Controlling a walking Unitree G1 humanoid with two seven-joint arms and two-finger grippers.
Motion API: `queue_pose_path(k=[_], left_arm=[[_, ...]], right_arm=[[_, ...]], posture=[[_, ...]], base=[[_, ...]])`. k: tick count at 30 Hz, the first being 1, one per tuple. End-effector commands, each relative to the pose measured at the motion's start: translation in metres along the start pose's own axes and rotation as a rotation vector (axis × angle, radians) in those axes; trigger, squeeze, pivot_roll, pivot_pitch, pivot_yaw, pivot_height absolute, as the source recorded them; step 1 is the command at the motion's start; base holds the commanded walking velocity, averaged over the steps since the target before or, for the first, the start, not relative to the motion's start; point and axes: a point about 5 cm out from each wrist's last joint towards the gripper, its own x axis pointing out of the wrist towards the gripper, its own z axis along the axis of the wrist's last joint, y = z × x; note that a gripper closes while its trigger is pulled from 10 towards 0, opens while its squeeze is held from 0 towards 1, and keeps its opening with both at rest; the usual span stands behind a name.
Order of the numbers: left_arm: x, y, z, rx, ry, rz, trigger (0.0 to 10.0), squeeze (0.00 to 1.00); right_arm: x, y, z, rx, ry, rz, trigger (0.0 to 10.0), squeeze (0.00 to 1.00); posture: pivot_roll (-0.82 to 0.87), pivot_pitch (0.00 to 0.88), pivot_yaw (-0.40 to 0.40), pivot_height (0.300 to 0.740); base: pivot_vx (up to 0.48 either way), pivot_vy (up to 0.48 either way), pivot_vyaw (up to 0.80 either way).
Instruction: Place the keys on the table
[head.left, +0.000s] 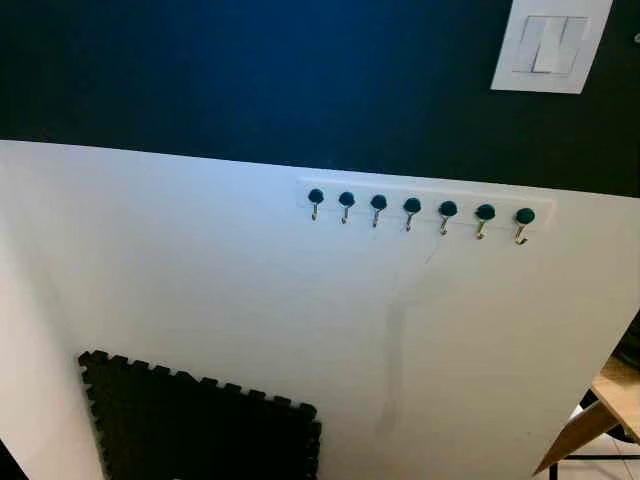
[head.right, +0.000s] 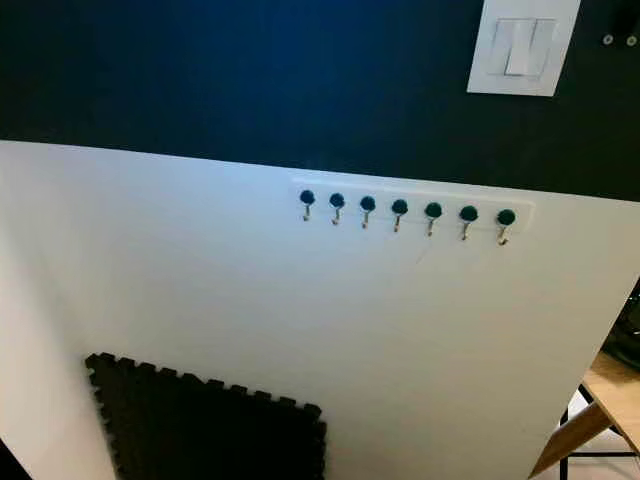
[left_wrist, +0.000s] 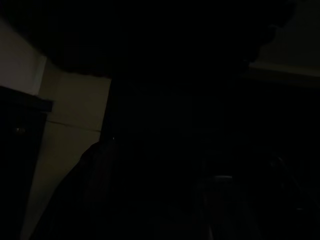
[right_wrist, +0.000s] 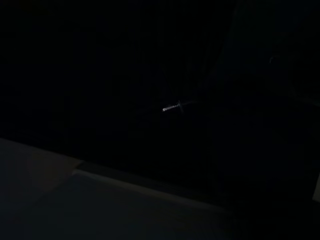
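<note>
Wall (head.left: 200, 260), white below dark blue, is fitted with bare hooks (head.left: 412, 208), switch (head.left: 551, 45), foam mat (head.left: 200, 425); claw states cannot be told.

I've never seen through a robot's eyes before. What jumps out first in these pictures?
A row of seven hooks with dark round knobs runs along the top of a white panel, and all of them hang bare. Above it, on the dark wall, sits a white light switch at upper right. A black foam mat with jigsaw edges lies against the panel's lower left.
</note>
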Motion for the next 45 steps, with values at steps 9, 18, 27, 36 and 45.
queue_pose_path(k=[9, 18, 27, 36, 45], left_arm=[[0.0001, -0.0041, -0.0005, 0.009, -0.006, -0.016, 10.0, 0.0], [0.0002, -0.005, 0.0, 0.008, -0.013, -0.017, 10.0, 0.0], [-0.001, -0.0011, -0.0017, 0.002, -0.015, -0.006, 10.0, 0.0], [-0.0009, 0.0, -0.0008, -0.003, -0.02, -0.001, 10.0, 0.0], [-0.0015, 0.0007, -0.001, -0.019, -0.029, 0.0, 10.0, 0.0]], right_arm=[[-0.0015, 0.0, -0.0075, 0.027, 0.03, -0.009, 10.0, 0.0], [-0.0013, -0.0011, -0.0061, 0.02, 0.027, -0.009, 10.0, 0.0], [-0.0011, -0.0026, -0.0043, 0.019, 0.019, -0.008, 10.0, 0.0], [-0.0003, -0.0028, -0.0021, 0.015, 0.017, -0.006, 10.0, 0.0], [0.0008, -0.0018, 0.0013, 0.001, 0.01, 0.005, 10.0, 0.0]], posture=[[0.04, 0.013, 0.008, 0.74], [0.05, 0.016, 0.003, 0.74], [0.05, 0.013, 0.003, 0.74], [0.05, 0.011, 0.002, 0.74], [0.06, 0.009, 0.0, 0.74]], base=[[0.0, 0.0, -0.52], [0.0, 0.0, -0.78], [0.0, 0.0, -0.78], [0.0, 0.0, -0.78], [0.0, 0.0, -0.78]])
